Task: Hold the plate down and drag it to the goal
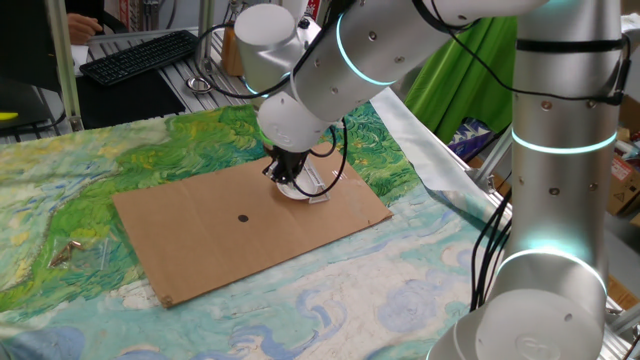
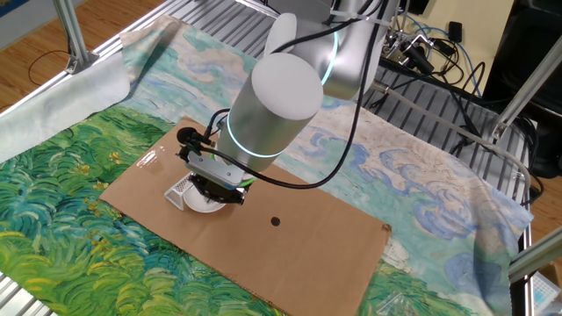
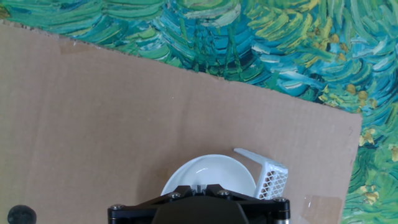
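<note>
- Painted cloth [image 1: 90, 200] covers the table under a cardboard sheet [image 1: 200, 240].
- On the cardboard, the plate [image 3: 208, 174] touches the goal [image 3: 266, 171], well apart from the black dot [image 1: 243, 217].
- Gripper [image 1: 284, 177] presses on the plate, apparently pinning it for sliding; finger spread hidden, so its state is unclear.

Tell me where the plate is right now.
The plate sits on the cardboard sheet directly under the claw, beside the white bracket.
</note>
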`<state>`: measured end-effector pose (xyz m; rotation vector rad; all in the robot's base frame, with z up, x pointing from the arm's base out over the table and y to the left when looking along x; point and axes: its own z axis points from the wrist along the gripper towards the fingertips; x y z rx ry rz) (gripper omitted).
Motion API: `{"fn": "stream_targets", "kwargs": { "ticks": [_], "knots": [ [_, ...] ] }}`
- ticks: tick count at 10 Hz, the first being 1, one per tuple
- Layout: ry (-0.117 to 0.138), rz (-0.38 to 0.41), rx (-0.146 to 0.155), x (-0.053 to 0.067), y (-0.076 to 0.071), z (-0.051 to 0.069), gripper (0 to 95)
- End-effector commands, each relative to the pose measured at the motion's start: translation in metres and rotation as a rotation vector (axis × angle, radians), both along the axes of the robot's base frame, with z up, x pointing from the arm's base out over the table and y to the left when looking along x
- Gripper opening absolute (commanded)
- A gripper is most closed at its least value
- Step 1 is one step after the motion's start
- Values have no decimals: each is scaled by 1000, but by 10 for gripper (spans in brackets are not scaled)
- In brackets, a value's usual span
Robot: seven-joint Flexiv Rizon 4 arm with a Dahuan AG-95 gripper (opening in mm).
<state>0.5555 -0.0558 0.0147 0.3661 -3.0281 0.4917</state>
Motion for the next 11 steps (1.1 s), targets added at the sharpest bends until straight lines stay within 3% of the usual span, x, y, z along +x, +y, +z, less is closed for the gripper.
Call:
{"fn": "stream_targets", "kwargs": {
  "ticks": [1, 3, 5, 11],
  "knots": [
    [10, -11, 5, 0, 1, -2, 0],
    [12, -20, 15, -1, 1, 0, 0],
    [15, -38, 46, -1, 1, 1, 0],
    [13, -58, 73, -1, 6, 4, 0]
  ]
}}
